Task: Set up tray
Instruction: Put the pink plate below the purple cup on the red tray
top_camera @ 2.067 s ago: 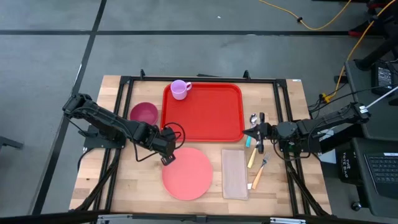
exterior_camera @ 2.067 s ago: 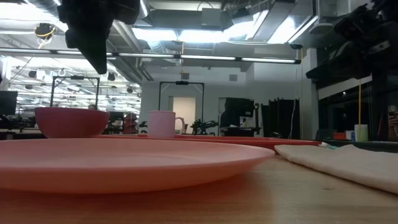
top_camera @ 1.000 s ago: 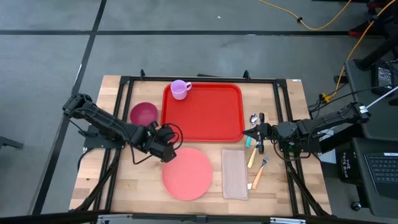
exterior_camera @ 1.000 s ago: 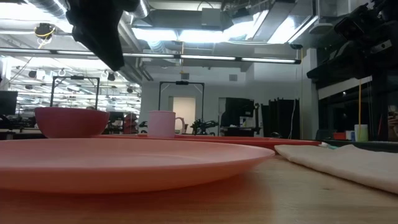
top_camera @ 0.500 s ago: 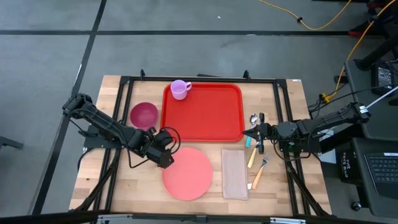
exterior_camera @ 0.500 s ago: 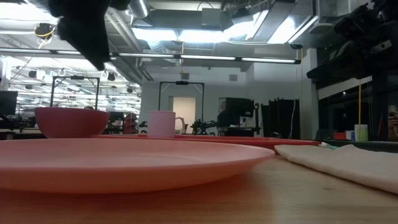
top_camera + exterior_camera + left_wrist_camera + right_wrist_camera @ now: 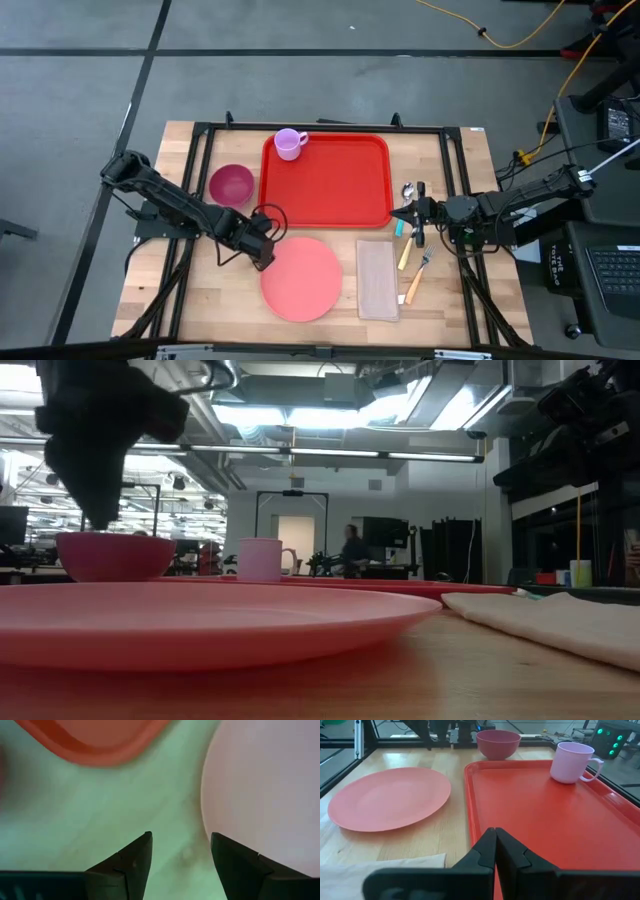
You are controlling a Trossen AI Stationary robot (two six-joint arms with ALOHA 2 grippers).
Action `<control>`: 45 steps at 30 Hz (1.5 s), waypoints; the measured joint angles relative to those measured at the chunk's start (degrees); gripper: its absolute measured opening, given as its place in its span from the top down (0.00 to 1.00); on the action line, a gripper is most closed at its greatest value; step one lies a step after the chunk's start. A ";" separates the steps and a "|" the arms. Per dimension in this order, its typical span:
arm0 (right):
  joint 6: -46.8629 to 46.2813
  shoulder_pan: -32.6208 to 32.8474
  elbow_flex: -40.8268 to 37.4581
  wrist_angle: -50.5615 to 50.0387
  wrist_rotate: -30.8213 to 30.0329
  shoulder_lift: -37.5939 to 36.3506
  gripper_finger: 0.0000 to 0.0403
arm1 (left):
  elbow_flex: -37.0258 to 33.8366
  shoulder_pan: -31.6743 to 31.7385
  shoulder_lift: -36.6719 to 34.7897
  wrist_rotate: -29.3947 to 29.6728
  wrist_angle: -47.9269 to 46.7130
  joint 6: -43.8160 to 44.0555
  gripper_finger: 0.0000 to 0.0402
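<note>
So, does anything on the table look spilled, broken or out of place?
Nothing stands out. The pink mug stands upright in a corner of the tray, and the plate, bowl and napkin lie flat and intact.

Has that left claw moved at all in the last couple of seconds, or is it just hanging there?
Yes. The left gripper has slid away from the tray, toward the table's near edge, along the pink plate's rim.

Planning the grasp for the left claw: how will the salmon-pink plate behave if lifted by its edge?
The plate looks like thin, rigid plastic, so it is probably light and stiff. Its low, flat rim lies close to the table, so pinching it may be awkward. The smooth surface could slip from the open left claw.
</note>
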State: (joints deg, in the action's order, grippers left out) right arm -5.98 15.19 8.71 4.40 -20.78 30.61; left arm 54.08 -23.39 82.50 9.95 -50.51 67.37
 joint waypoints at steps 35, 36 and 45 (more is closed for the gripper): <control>-2.99 -0.01 -0.02 0.04 2.49 0.02 0.98 | -24.71 4.76 -14.44 -5.55 34.09 -4.12 0.51; -2.99 -0.01 -0.02 0.08 2.47 0.02 0.98 | -24.71 4.76 -14.43 -5.22 34.06 -4.27 0.51; -3.02 -0.01 -0.02 0.20 2.45 0.02 0.98 | -24.71 4.73 -14.43 -5.12 34.52 -4.95 0.51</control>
State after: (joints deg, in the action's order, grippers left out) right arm -8.99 15.18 8.69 4.60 -18.33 30.63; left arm 29.36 -18.66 68.07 4.83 -15.99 62.41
